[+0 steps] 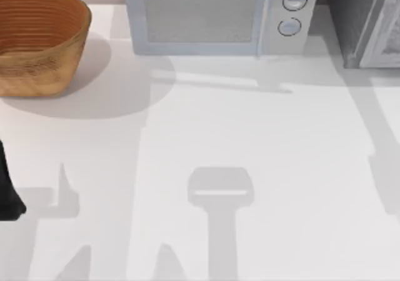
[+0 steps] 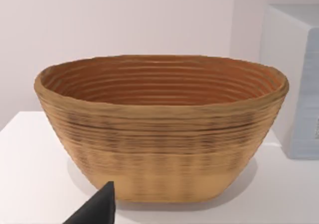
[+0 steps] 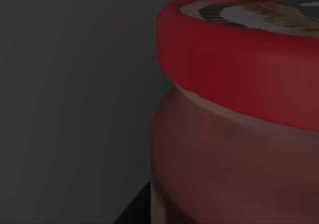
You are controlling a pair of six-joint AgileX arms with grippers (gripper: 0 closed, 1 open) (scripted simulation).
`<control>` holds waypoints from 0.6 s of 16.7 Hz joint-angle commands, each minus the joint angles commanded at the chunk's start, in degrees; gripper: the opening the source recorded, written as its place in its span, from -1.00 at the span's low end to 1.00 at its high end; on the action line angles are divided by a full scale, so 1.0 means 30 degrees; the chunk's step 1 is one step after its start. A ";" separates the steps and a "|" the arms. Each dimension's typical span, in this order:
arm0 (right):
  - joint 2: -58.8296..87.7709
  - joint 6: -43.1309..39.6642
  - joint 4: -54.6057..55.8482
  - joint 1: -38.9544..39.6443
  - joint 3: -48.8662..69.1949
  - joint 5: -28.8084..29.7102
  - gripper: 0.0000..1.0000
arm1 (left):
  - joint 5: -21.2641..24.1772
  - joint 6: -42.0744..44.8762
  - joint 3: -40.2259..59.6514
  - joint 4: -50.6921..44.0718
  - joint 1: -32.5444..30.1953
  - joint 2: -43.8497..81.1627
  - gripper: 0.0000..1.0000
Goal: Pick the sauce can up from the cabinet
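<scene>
**Q:** Red, that close shape in the right wrist view: is it the sauce can?

**A:** Yes. The sauce can (image 3: 234, 119) sits right up against the right arm's camera, upright, with a bright red lid band, a dark-and-white label on top and a duller red body below. A black sliver at the can's base may be part of the right gripper; whether that claw is spread or pressed together, I cannot tell. Dark grey walls surround the can, so it appears to stand inside the cabinet (image 1: 356, 19).

**Q:** Where is the cabinet?

**A:** At the far right corner of the white table (image 1: 250, 137), seen from above, just beside the pale microwave (image 1: 212, 15).

**Q:** And the left arm?

**A:** Parked at the table's left edge, a dark shape low in the top view. One black fingertip (image 2: 99, 206) of the left gripper shows in its wrist view, pointing toward the woven basket (image 2: 159, 149) at the far left corner; its spread I cannot tell.
</scene>
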 joint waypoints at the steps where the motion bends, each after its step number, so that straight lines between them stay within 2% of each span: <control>1: 0.0000 0.0000 0.0000 0.0000 0.0000 0.0000 -1.00 | 0.0000 0.0000 0.0000 0.0000 0.0000 0.0000 1.00; 10: -0.0303 0.0044 -0.0111 0.0120 -0.0069 0.0064 -1.00 | 0.0000 0.0000 0.0000 0.0000 0.0000 0.0000 1.00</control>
